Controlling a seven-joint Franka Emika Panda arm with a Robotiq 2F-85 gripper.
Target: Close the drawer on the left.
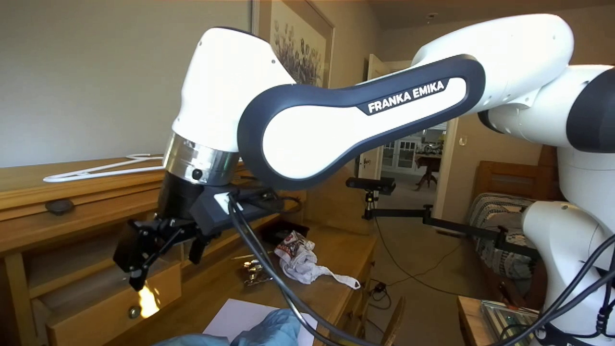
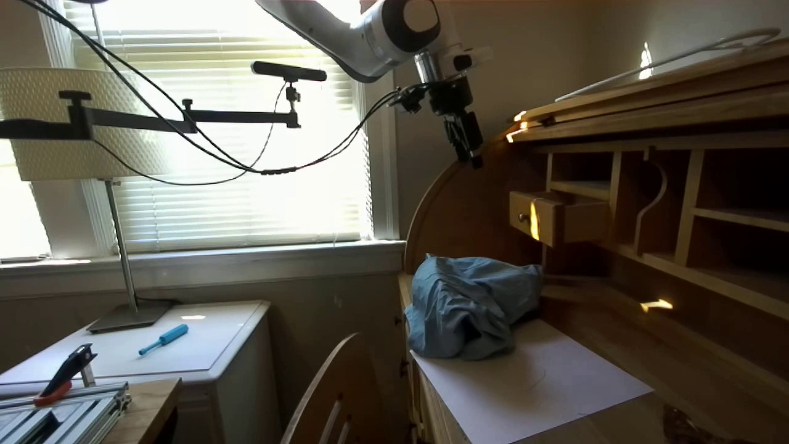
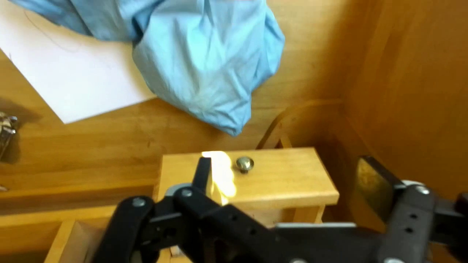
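The drawer is light brown wood with a round brass knob (image 3: 244, 164). It stands pulled out of the desk's cubbyhole unit in both exterior views (image 1: 91, 312) (image 2: 547, 216). In the wrist view, its front (image 3: 281, 179) lies beyond my fingers, with a bright patch of sunlight on it. My gripper (image 1: 166, 268) is open and empty, its two fingers wide apart. It is above the drawer and not touching it in an exterior view (image 2: 470, 160). In the wrist view, the gripper (image 3: 289, 175) hides the drawer's lower left part and most of its box.
A crumpled blue cloth (image 2: 471, 308) lies on white paper (image 2: 548, 382) on the desktop. Open cubbyholes (image 2: 690, 206) adjoin the drawer. The desk's side wall (image 3: 406, 91) stands close by. A white hanger (image 1: 105, 170) lies on top. A white cloth (image 1: 300, 264) and metal pieces (image 1: 254, 274) lie further along.
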